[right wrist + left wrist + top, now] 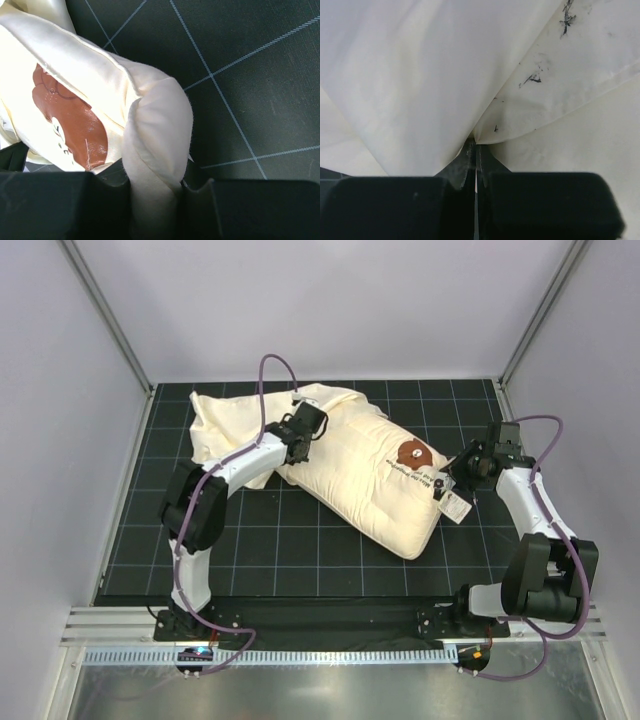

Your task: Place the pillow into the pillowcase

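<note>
The pillow (375,480) lay slantwise on the black gridded mat (300,540), its brown round logo (412,453) facing up and a small white tag (455,506) hanging off its right corner. The pillowcase (225,425) was bunched against the pillow's far left end; whether that end sat inside the cloth could not be told. At that same end the left claw (300,430) had its fingers pressed together, a fold of thin pillowcase cloth pinched between them in the left wrist view. At the pillow's right corner, beside the logo, the right claw (452,477) was clamped on the padded corner, which bulged up between its fingers (107,182).
</note>
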